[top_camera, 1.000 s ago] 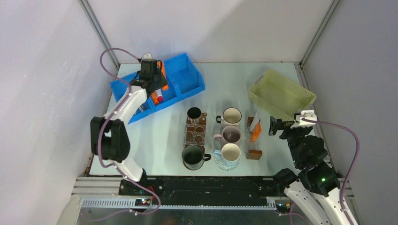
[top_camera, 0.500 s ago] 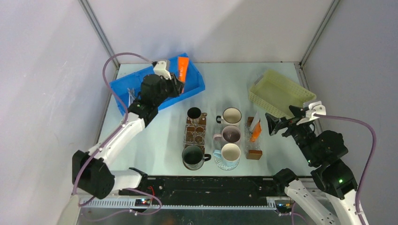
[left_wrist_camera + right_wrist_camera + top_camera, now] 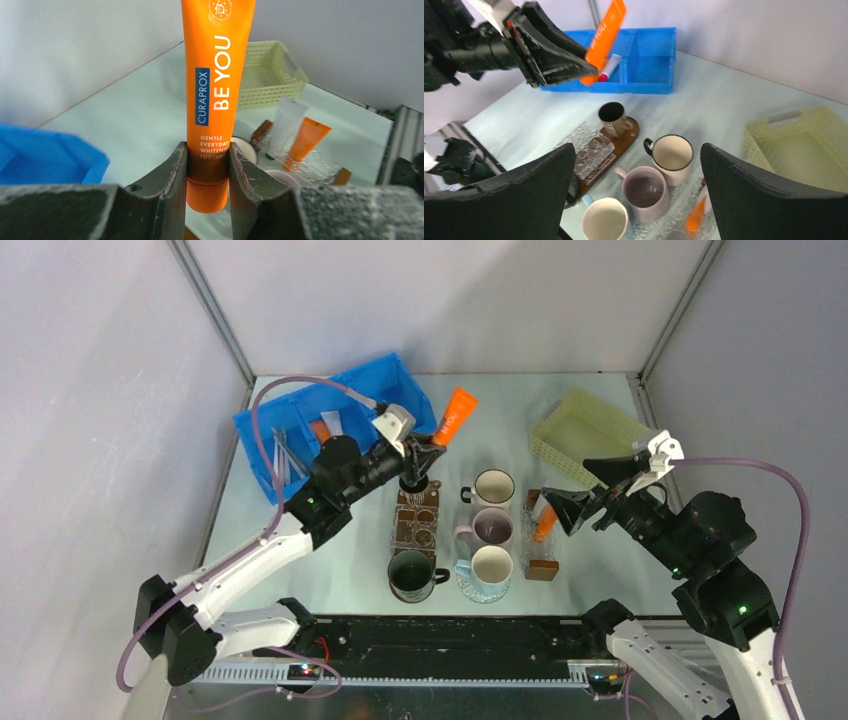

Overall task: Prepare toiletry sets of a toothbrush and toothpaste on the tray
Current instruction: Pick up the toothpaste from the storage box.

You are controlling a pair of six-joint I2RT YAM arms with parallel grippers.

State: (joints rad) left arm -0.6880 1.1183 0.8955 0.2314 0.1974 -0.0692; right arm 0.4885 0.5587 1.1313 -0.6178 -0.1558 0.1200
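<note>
1. The toothpaste is a soft orange tube. It has white "BE YOU" lettering, a blue "CURAPROX" band and a darker orange cap end.
2. It hangs in the air above the counter, between the blue bin and the small dark mug at the far end of the brown tray. From above, its flat end tilts away to the right.
3. A second orange tube and a white tube lie in a clear box just right of the row of three mugs. Thin grey toothbrushes lie in the bin's left compartment.
4. The left wrist view cuts off the top of the held tube, and the fingers cover part of its small print. The brush heads are too small to make out. The clear box blurs the outline of what lies in it.
5. The left arm reaches diagonally from its near-left base across the counter, with its wrist pointing right and away. The left hand is narrowed, pinching the toothpaste just above the cap.
6. The right arm is raised at the right side with its elbow folded. The right hand points left, near the yellow basket and beside the clear box. Its jaws are spread wide with nothing between them.
</note>
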